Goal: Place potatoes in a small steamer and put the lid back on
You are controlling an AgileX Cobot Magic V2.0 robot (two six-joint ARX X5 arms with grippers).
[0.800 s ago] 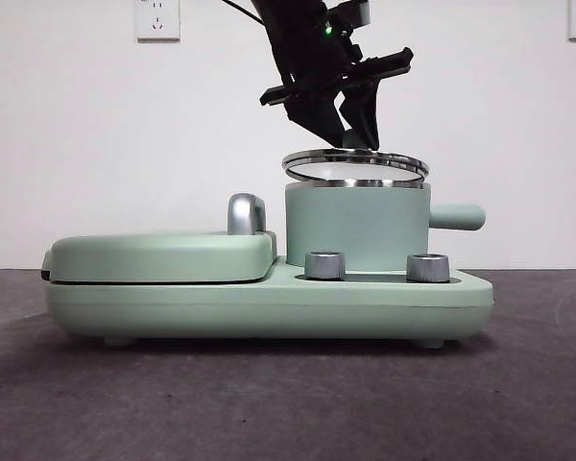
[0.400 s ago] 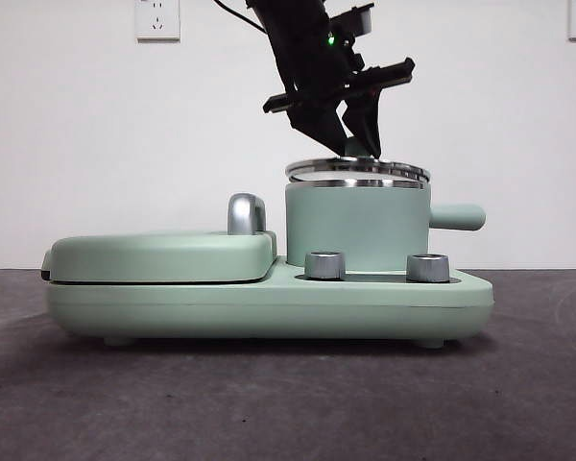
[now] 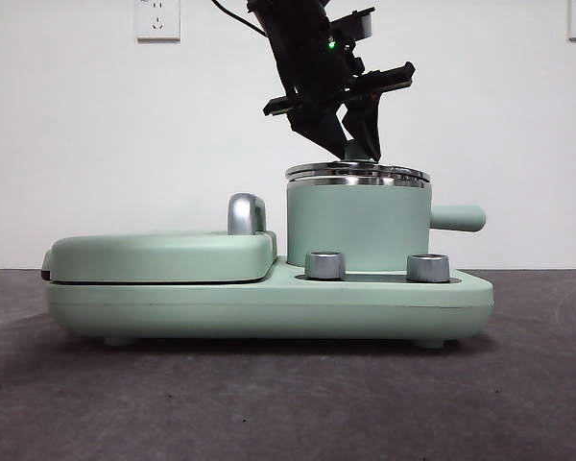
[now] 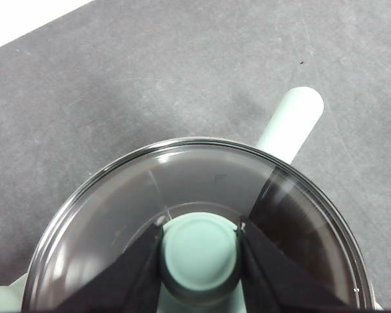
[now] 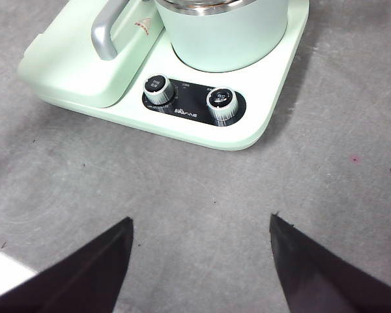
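Observation:
The small steamer is a mint-green pot with a stubby side handle, standing on the green cooker base. The glass lid rests flat on its steel rim. My left gripper comes down from above and is shut on the lid's mint-green knob; the left wrist view shows both jaws pressed against the knob, with the lid below. The potato is hidden; the inside of the pot looks dark through the glass. My right gripper is open and empty above the grey table in front of the cooker.
The flat griddle cover with a silver handle lies left of the pot. Two steel dials stand on the cooker base front. The right wrist view shows the pot and grey tabletop.
The left gripper has lowered the lid from a tilted hover above the pot until it sits flat on the steamer's rim. The right arm shows no earlier frame.

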